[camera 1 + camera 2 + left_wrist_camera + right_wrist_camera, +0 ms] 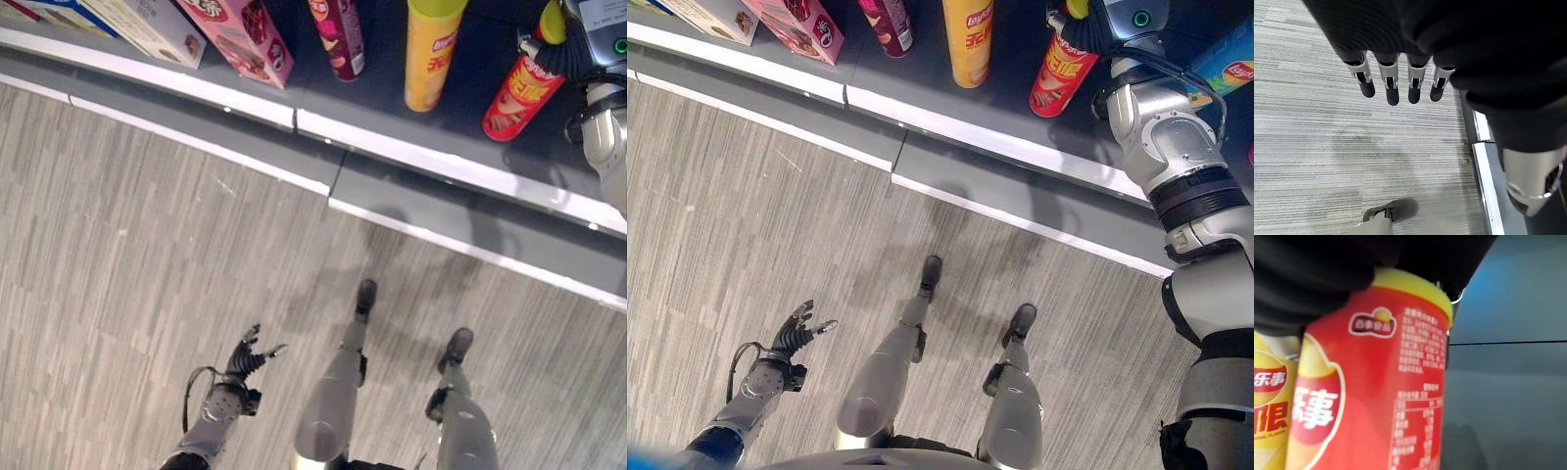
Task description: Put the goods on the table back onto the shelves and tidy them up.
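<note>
Right eye view shows your right hand (1080,22) up at the shelf (1019,147), wrapped round the top of a red can (1061,76) with a yellow lid. The right wrist view sits so close that the red can takes up most of it, with the dark hand cover curled over the lid. So that hand is letting go of the red can, and the can stands upright, its bottom on the dark shelf board.

A yellow can (967,39) stands just beside it. A dark red can (888,24) and a pink box (798,27) stand further along to the left. A blue can (1227,67) lies off to the right.

Your job now, I think, is to let go of the red can. It is already upright, and the bottom sits flat. Keep it from bumping the yellow can, because tall cans fall over easily. Let go slowly, and only when the can stands by itself.

Your left hand (247,360) hangs low over the floor (147,245), fingers straight and apart, holding nothing. Leave it there.
</note>
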Motion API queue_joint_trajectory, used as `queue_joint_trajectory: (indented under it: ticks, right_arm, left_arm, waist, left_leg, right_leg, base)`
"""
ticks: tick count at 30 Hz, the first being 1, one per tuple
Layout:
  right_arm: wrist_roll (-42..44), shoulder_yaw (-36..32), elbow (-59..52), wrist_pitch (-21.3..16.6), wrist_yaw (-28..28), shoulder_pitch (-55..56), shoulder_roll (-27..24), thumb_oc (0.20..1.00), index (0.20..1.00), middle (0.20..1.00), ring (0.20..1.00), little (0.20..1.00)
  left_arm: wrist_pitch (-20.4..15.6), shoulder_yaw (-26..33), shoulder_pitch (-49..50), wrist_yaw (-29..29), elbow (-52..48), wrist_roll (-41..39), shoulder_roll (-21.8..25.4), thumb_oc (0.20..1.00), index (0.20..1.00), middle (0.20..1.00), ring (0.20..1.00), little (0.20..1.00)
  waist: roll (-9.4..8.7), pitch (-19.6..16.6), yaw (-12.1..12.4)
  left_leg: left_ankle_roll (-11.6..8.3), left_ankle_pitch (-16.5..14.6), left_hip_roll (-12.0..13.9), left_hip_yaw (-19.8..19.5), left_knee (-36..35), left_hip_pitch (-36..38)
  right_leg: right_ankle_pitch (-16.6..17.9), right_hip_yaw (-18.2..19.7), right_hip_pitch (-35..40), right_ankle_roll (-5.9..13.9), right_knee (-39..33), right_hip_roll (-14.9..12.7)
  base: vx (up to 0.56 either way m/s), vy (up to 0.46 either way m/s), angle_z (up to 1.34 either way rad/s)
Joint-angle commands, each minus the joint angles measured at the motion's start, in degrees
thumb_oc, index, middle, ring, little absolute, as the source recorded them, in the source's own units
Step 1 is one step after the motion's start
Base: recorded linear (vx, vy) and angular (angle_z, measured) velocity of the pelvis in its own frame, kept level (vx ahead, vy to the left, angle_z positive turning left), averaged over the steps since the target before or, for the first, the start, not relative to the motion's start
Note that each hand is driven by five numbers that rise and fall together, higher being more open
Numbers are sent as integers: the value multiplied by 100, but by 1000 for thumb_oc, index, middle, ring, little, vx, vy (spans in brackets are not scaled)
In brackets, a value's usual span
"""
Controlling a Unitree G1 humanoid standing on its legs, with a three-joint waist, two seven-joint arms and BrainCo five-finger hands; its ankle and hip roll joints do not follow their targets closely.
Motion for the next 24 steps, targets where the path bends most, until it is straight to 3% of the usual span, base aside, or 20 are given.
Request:
queue_joint_trajectory:
  ticks: [1,10,19,21,24]
  right_arm:
    - [175,390,24,5,-156,-346,-56,1000,1000,1000,1000,1000]
    - [97,151,-390,28,-154,-66,-80,1000,1000,1000,1000,1000]
    - [-129,-1199,-1796,82,-445,1140,-270,1000,1000,1000,1000,1000]
    - [-184,-1553,-2127,48,-512,1573,-273,1000,1000,1000,1000,1000]
    - [246,-2152,-3157,-360,-224,2875,174,1000,1000,1000,1000,1000]
  left_arm:
    - [-73,-157,-4,83,225,-185,151,1000,1000,1000,1000,1000]
    - [-8,-113,18,67,220,-130,160,1000,1000,1000,1000,1000]
    - [125,99,13,98,261,67,121,1000,1000,1000,1000,1000]
    - [162,182,27,99,310,123,81,1000,1000,1000,1000,1000]
    - [352,380,154,81,488,309,41,1000,1000,1000,1000,1000]
  waist:
    - [-219,-232,62]
    - [-302,-281,29]
    - [-509,-439,-139]
    - [-594,-512,-206]
    - [-956,-672,-352]
  left_leg:
    - [-77,-922,-241,-112,33,301]
    - [-73,-955,-238,-105,33,386]
    - [-53,-1046,-191,-48,33,617]
    - [-30,-1097,-166,-1,33,706]
    - [86,-1295,-90,238,83,1072]
  right_leg:
    - [-759,131,-135,-235,337,110]
    - [-746,152,-25,-231,285,126]
    - [-689,149,218,-208,188,145]
    - [-666,169,310,-195,148,151]
    - [-639,398,511,-170,163,189]
  base:
    - [0,0,0]
    - [0,0,0]
    - [0,2,-1]
    - [-5,40,-9]
    - [32,103,-18]
